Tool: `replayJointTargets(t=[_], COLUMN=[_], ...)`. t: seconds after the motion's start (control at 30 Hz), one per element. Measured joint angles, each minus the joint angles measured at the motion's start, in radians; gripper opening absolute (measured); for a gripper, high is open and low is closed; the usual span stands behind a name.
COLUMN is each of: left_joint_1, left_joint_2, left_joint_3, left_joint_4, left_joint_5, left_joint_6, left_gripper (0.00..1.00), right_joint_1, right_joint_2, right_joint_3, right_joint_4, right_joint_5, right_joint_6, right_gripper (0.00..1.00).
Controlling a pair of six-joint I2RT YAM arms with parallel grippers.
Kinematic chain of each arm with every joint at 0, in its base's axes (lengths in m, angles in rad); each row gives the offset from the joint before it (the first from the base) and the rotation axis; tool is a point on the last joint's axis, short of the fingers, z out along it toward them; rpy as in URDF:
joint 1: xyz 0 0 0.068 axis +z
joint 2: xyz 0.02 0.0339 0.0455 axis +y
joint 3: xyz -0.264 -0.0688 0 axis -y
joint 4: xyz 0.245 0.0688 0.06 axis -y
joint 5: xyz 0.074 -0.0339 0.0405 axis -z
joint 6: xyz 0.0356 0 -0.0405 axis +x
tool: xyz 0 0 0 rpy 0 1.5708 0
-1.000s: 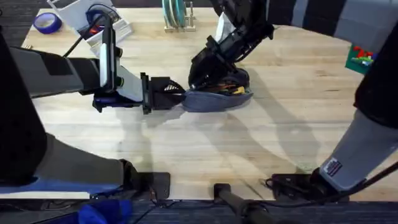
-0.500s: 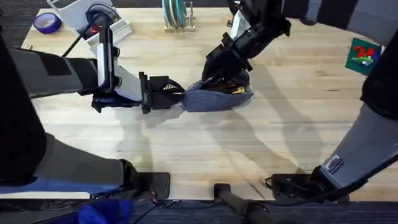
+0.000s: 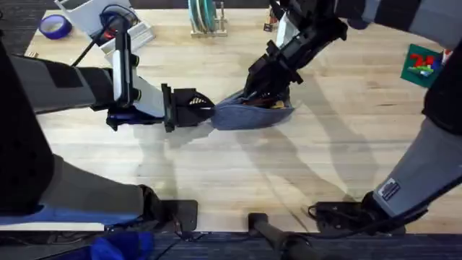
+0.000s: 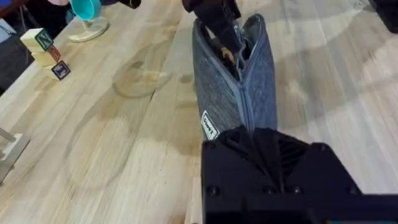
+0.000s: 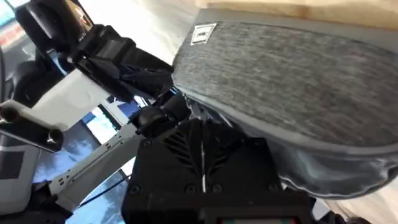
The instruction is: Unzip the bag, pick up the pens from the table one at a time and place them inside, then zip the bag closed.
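The grey-blue bag (image 3: 249, 115) lies at mid-table with its zipper side up, and the far part of its mouth gapes open. An orange pen (image 3: 275, 104) lies inside that opening, also seen as the orange pen (image 4: 227, 56) in the left wrist view. My left gripper (image 3: 208, 111) is shut on the bag's left end. My right gripper (image 3: 257, 89) hangs tilted over the open mouth, its tip at the zipper line; the same right gripper (image 4: 217, 22) is shut on the zipper pull. The bag (image 5: 298, 68) lies just beyond my right gripper.
At the table's back stand a blue tape roll (image 3: 54, 27), a white box of supplies (image 3: 108, 22) and a rack of teal plates (image 3: 204, 18). A green card (image 3: 420, 63) lies far right. Wooden blocks (image 4: 43, 46) and a teal cup (image 4: 87, 9) sit beyond the bag.
My right gripper has lifted and drawn back toward the right over the bag's open end, closing more of the mouth. The left gripper and the bag have stayed put.
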Motion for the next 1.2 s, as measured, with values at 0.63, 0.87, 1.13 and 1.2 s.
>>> replayJointTargets(t=[0.63, 0.87, 1.13, 1.2], left_joint_1=[0.004, 0.005, 0.006, 0.006], left_joint_2=[0.000, 0.000, 0.000, 0.000], left_joint_3=[0.000, 0.000, 0.000, 0.000], left_joint_4=[0.000, 0.000, 0.000, 0.000], left_joint_5=[0.001, 0.003, 0.003, 0.003], left_joint_6=[0.000, 0.000, 0.000, 0.000], left_gripper=[0.041, 0.041, 0.041, 0.041], right_joint_1=[-0.107, -0.144, -0.182, -0.187], right_joint_2=[0.000, 0.000, 0.000, 0.000], right_joint_3=[0.000, 0.000, 0.000, 0.000], right_joint_4=[-0.060, -0.084, -0.113, -0.120], right_joint_5=[0.020, 0.023, 0.024, 0.037], right_joint_6=[-0.119, -0.152, -0.193, -0.199], right_gripper=[0.035, 0.034, 0.035, 0.035])
